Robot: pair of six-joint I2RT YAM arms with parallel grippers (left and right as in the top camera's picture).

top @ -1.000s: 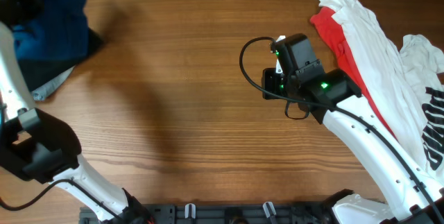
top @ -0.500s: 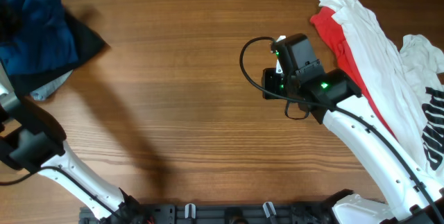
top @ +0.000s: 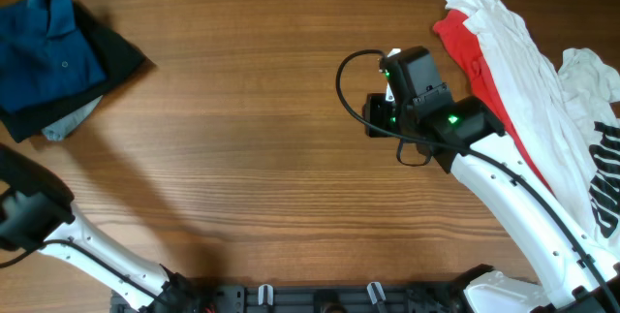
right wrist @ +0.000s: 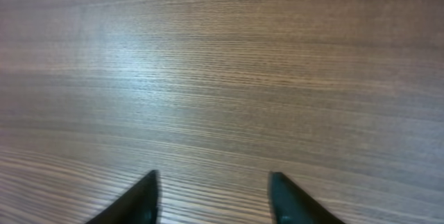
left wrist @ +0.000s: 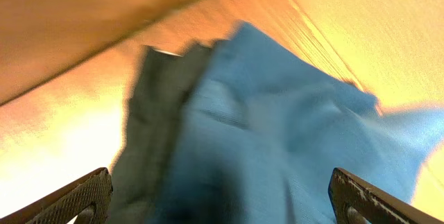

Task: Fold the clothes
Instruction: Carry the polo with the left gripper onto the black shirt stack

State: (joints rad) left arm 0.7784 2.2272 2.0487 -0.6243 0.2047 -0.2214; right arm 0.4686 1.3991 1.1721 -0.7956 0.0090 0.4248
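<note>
Here, the worktop (top: 252,109) carried unfolded white and red T-shirts (top: 523,71) heaped at right, seemingly awaiting folding, and the blue polo shirt (top: 44,46) stacked far left, apparently finished. The left end effector (left wrist: 222,191) stood wide open, empty, facing the polo; the right end effector (right wrist: 214,196), parted and empty, beside the heap

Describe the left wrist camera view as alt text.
A crumpled blue shirt lies partly over a dark garment on the wooden table, slightly blurred. The left gripper is open, holding nothing, its fingertips at the bottom corners.
</note>
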